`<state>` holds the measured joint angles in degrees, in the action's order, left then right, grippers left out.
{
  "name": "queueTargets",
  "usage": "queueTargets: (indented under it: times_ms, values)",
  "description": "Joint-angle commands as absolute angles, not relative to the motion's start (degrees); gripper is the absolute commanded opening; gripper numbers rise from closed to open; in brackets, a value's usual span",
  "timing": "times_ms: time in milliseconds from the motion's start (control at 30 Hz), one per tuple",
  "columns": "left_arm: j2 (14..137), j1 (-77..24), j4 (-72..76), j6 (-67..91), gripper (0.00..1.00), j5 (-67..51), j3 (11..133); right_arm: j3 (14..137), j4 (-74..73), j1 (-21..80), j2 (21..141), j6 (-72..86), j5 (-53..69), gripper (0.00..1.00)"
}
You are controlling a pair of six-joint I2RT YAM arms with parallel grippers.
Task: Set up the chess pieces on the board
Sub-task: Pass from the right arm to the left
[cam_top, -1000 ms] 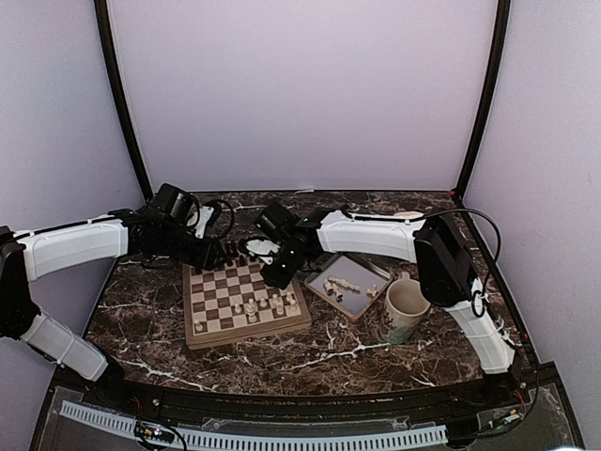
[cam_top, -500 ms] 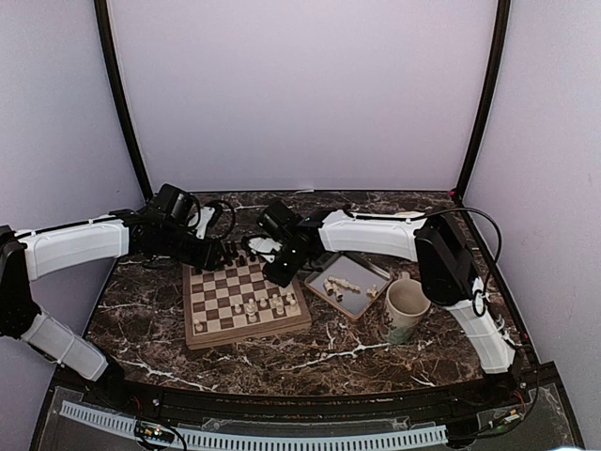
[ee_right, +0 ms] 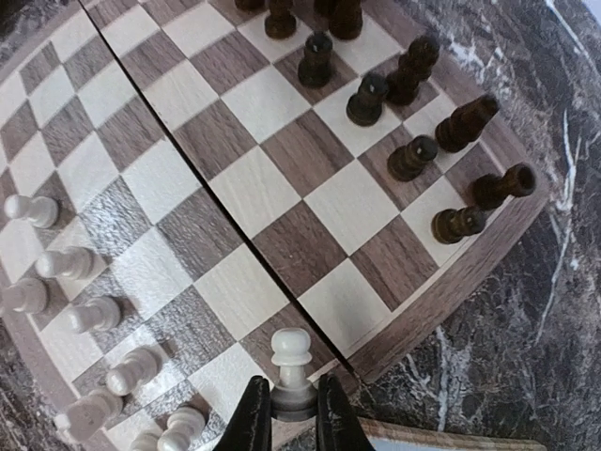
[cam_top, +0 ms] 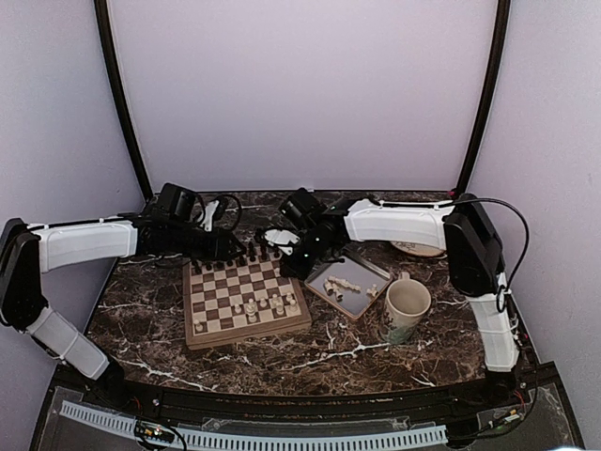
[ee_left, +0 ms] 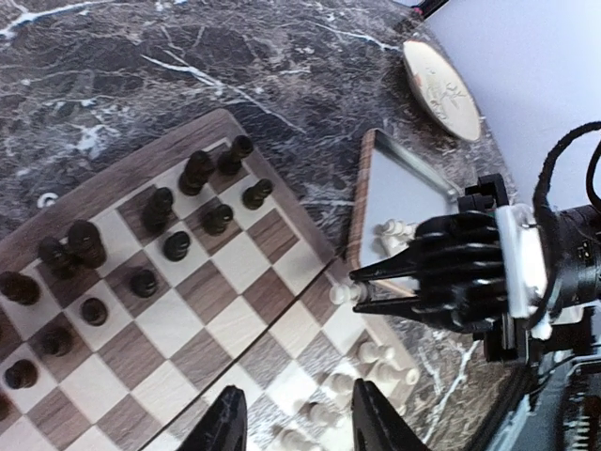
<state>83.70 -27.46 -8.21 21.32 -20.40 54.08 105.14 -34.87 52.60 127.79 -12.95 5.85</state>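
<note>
1. My right gripper (ee_right: 286, 418) is closed narrow on the base of one white pawn (ee_right: 290, 357). The pawn is upside down between my two fingers.
2. This pawn is at the right edge of the board (ee_right: 254, 188), above the rim, on the side that faces the tray (cam_top: 362, 272). If its head touches the wood or not, I cannot tell.
3. My left gripper (ee_left: 296, 427) has the jaws apart, about half wide, and they grip nothing. It hangs at the far side of the board, close to the dark pieces (ee_left: 160, 211).
4. The white pieces (ee_right: 66, 265) that are already placed stand upright in the near rows of the board, close together.
5. More white pieces lie loose in the tray, which sits just beside the board on its right.
6. The dark pieces fill the far rows of the board, well apart from the white ones.
7. A mug (cam_top: 406, 308) stands on the table near the tray, on its right and nearer side.
</note>
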Motion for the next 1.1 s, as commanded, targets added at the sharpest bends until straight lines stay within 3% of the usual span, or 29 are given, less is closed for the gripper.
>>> queueTargets:
  times_ms: [0, 367, 867, 1067]
  values:
    - [86.7, -27.1, 4.0, 31.4, 0.40, -32.2, 52.1, 102.9, -30.3, 52.0, 120.8, -16.2, 11.3, 0.04]
    - [93.0, -27.0, 27.2, 49.1, 0.40, -41.5, 47.1, 104.8, -32.0, 51.3, 120.0, -15.5, 17.3, 0.06]
    - [96.1, -27.1, 33.5, 54.1, 0.36, -47.7, 46.4, 107.0, -32.1, 50.7, 121.4, -13.4, 16.9, 0.06]
    - [96.6, -27.1, 35.7, 55.3, 0.30, -48.6, 45.8, 107.9, -32.5, 50.6, 122.1, -13.0, 17.0, 0.06]
